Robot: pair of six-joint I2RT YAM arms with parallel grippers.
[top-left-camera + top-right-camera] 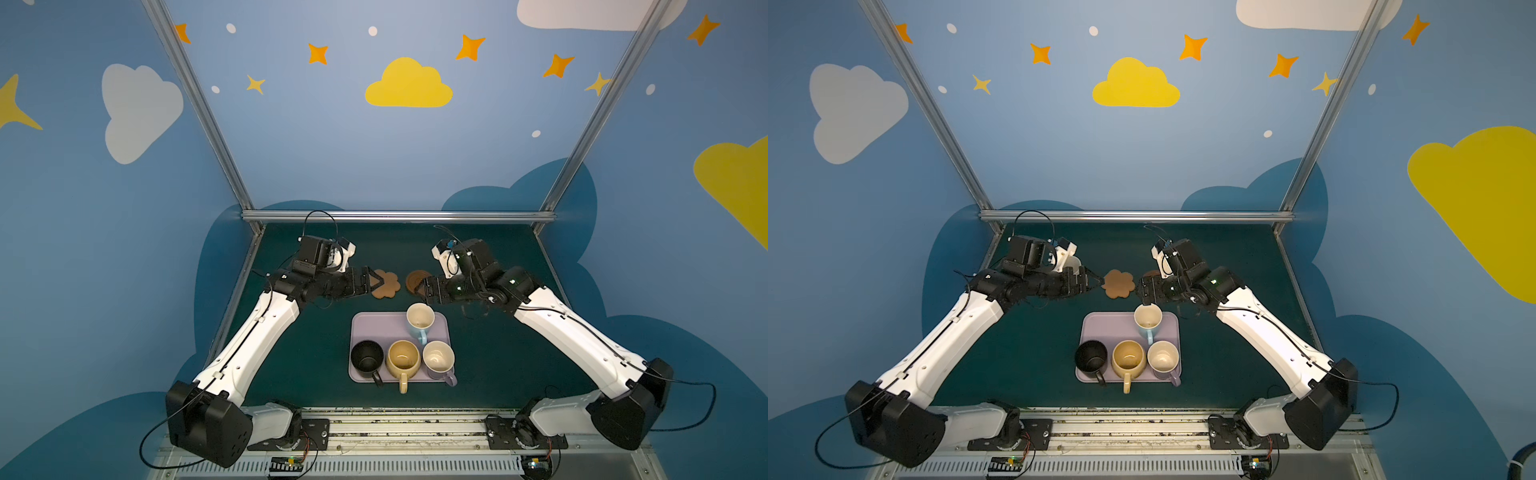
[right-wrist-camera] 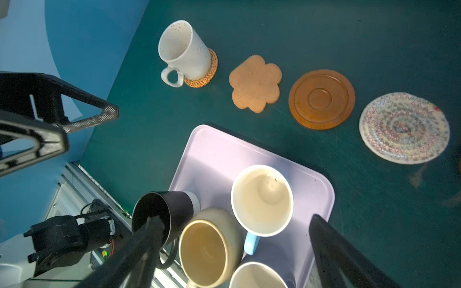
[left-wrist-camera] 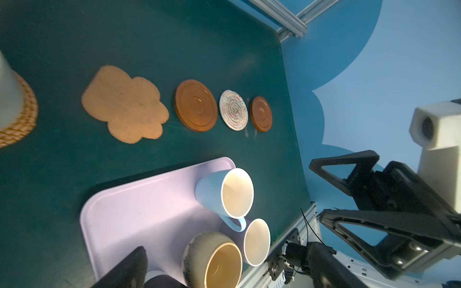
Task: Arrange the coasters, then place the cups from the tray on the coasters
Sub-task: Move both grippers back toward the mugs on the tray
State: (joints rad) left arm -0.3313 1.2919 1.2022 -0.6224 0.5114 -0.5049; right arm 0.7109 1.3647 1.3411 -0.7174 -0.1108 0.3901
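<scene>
Both top views: finds left gripper [image 1: 374, 282] and right gripper [image 1: 419, 289] low over the coasters [image 1: 388, 284], spread wide and empty, probably idling between mugs. Shows blue mug [image 1: 420, 318], black mug [image 1: 367, 359], yellow mug [image 1: 403, 359] and lilac mug [image 1: 438, 359] on the tray [image 1: 360, 332]. Hides most coasters behind the arms [image 1: 316, 266].

Left wrist: shows flower coaster [image 3: 124, 107], near disc [image 3: 195, 104], pale mat [image 3: 233, 109] and far disc [image 3: 260, 113] in a line, spaced for one mug each; crops the cream mug [image 3: 7, 94] on its tan mat [image 3: 22, 119].

Right wrist: confirms that mug seated upright; cuts off the far disc.
</scene>
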